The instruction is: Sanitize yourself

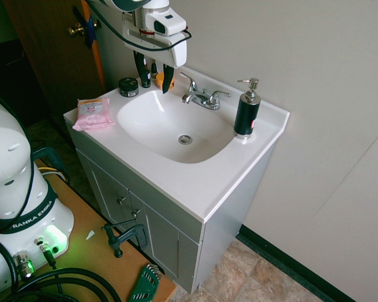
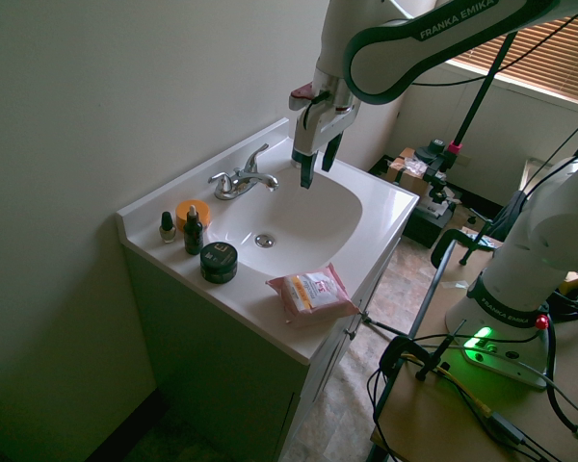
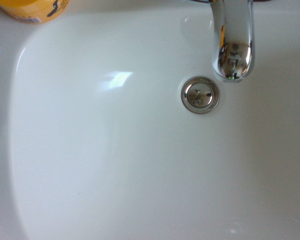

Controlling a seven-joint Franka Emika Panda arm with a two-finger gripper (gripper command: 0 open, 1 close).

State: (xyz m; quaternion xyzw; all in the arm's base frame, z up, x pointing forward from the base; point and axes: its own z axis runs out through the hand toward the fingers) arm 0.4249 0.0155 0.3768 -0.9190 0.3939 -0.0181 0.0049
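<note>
A white vanity top with a moulded basin stands against a plain wall. Above the basin, the pincer points downward, its two dark fingers spread wide with nothing between them. The robot arm, the very thing to be sanitized, reaches in over the basin and carries that pincer.

Outward from there, the chrome faucet rises at the basin's wall side. On the door side of the basin sit an orange tub, a dark dropper bottle, a small dark bottle, a black lidded jar and a pink wipes packet. On the basin's opposite side stands a black pump bottle.

A low sweep could knock the slim bottles over, since they crowd together. The packet (soft, by its creases) might slide instead of yielding a wipe. Pressing the pump off-centre could tip its bottle, and the looping cable might snag on the faucet.
</note>
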